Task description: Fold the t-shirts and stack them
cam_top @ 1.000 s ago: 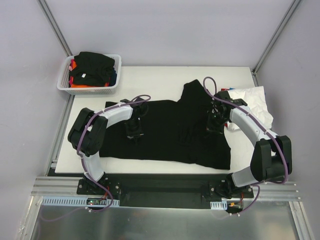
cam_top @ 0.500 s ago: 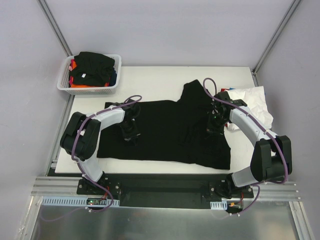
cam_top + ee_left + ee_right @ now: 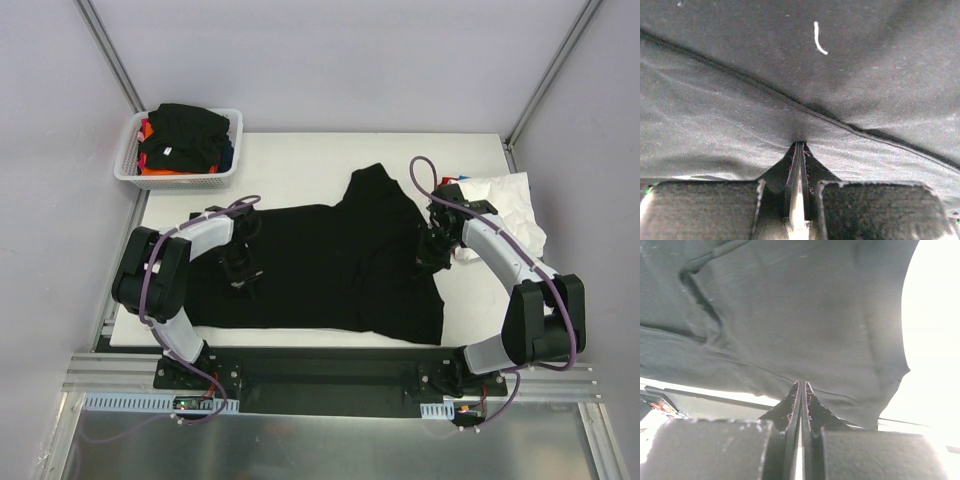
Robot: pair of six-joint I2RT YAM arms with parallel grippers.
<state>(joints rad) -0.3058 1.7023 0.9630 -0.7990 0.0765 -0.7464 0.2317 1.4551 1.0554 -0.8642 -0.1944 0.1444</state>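
The left arm and right arm are wearing white shells over black joints, purple cables are trailing along both, and their fingers are showing black.

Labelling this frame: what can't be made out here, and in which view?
Top view: how many shirts fill the basket; a black one on top covers them.
Top view: what lies under the white shirt; the right arm overlaps it.
Right wrist view: beyond the black t-shirt, washed out white.

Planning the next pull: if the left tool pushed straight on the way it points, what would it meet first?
The black t-shirt: the left tool is shut on a pinch of it, and only its cloth shows ahead, though depth is unclear.
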